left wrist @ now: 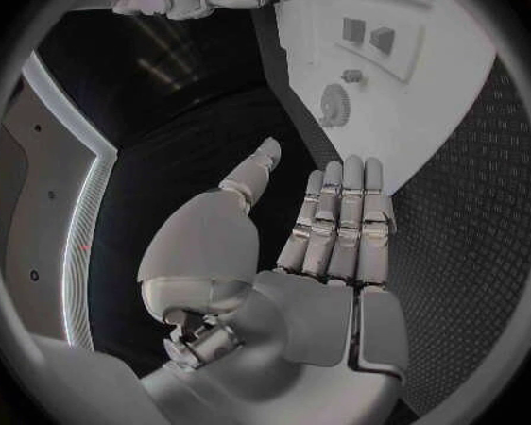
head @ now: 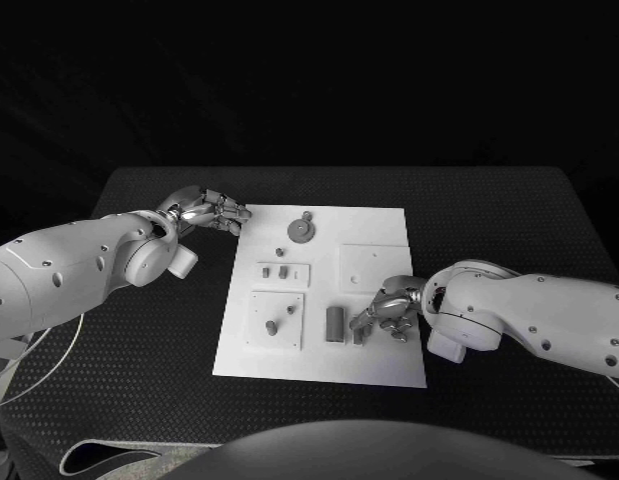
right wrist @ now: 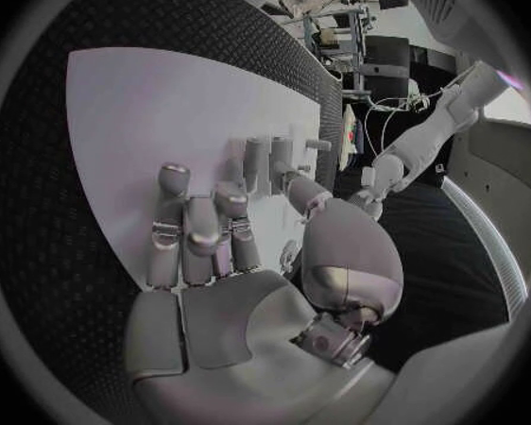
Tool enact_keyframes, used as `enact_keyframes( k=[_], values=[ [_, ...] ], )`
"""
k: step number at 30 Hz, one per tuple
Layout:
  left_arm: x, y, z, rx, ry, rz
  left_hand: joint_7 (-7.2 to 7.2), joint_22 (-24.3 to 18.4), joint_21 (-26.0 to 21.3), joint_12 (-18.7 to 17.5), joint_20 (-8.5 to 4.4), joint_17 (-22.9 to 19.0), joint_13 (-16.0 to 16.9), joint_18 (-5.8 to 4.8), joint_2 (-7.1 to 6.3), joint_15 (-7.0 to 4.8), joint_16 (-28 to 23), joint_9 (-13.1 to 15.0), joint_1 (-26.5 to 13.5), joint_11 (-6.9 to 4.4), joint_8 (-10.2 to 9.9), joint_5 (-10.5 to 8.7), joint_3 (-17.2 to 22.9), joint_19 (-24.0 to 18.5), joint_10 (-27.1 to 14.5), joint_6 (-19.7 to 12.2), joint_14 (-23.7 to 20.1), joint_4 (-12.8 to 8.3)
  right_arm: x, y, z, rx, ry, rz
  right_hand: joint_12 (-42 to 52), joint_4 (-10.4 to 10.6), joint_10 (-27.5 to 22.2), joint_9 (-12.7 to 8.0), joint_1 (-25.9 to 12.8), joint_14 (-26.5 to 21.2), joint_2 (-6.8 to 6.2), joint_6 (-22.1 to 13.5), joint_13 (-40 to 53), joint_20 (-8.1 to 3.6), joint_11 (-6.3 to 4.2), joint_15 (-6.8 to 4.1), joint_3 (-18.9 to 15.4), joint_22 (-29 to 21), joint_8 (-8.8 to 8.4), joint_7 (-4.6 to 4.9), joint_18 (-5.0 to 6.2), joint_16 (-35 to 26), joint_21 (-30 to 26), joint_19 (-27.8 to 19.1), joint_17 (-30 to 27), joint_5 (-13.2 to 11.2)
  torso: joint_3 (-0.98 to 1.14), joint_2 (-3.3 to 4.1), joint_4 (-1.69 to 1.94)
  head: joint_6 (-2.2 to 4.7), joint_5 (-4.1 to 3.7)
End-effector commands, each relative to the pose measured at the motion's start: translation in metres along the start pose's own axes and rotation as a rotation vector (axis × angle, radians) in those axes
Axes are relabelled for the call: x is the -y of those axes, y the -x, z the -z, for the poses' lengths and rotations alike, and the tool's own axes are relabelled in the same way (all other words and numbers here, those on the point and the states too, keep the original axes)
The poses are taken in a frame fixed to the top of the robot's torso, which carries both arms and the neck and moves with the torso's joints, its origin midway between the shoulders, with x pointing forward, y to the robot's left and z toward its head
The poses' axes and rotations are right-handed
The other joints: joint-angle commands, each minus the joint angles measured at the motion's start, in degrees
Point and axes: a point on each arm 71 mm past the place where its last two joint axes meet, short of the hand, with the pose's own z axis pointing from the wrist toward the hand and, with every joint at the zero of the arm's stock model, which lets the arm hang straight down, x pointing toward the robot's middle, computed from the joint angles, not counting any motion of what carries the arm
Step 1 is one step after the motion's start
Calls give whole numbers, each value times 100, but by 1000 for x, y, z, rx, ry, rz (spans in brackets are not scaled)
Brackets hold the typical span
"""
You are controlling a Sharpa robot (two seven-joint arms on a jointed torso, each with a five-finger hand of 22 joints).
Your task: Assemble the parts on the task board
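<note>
Right hand (head: 386, 312) hovers over the board (head: 381, 225) by a bar (head: 335, 323), fingers loosely apart, holding nothing; looks like a pick-up coming, needs a clean pinch; left hand (head: 211, 212) flat open, empty, at the board's edge.

A robotics lab: monitors (right wrist: 389, 52) and cabled racks (right wrist: 336, 14) (background) behind the black table (head: 511, 220).

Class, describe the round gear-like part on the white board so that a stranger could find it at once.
Start at the white task board in the middle of the black table. Go to its far edge, near the left robot hand. There lies the round part, a toothed disc; its neighbours on the board are small blocks and pegs, none of them round and flat.
</note>
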Motion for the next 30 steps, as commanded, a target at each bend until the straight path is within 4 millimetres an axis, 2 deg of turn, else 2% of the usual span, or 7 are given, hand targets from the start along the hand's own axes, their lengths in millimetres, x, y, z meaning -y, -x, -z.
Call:
enact_keyframes(
  k=[1,6,11,24,30],
  values=[
    [1,-2,-1,-13,-9,8,7,-9,21,8,1,7,-8,100,4,31,-20,-10,-68,-3,5,9,-11,-15,-33,-52,17,-7,0,-2,1,-26,49,68,-8,-68,-46,17,96,-11,-51,-72,5,-24,-11,-36,33,94,-5,55,54,-18,-27,38,4,19,2,-4,1,5,-1],
    [1,-1,0,-13,-9,8,7,-9,22,8,1,8,-8,101,5,31,-21,-10,-67,-4,5,9,-10,-15,-33,-52,17,-8,2,-4,3,-61,49,138,0,-303,-45,30,375,-22,-139,-69,8,-25,-10,-32,56,102,15,55,54,-21,-21,27,-11,18,2,-3,2,5,1],
    [1,-2,-1,-14,-10,8,7,-9,22,8,0,9,-8,101,6,31,-21,-10,-66,-4,6,9,-9,-15,-33,-52,17,-8,3,-5,4,-74,44,192,3,-367,-43,36,497,-24,-181,-70,7,-12,-8,-27,68,101,25,57,54,-23,-21,27,-15,18,7,-1,-7,8,7],
    [1,-2,-1,-16,-10,9,7,-9,22,9,1,12,-8,101,8,31,-23,-10,-65,-4,6,9,-8,-15,-33,-52,18,-8,2,-9,2,-76,40,214,2,-348,-42,39,501,-26,-217,-70,4,3,-4,-22,52,98,31,61,54,-25,-23,28,-17,18,0,-1,-7,32,-5],
    [1,-2,-1,-17,-10,9,8,-9,22,9,1,14,-8,101,8,31,-24,-10,-66,-4,7,9,-8,-15,-33,-52,18,-8,0,-10,1,-58,37,207,7,-265,-25,53,468,20,-135,-26,1,8,-16,-29,44,96,64,47,54,-7,-17,49,42,18,0,1,-2,31,-15]
  ],
)
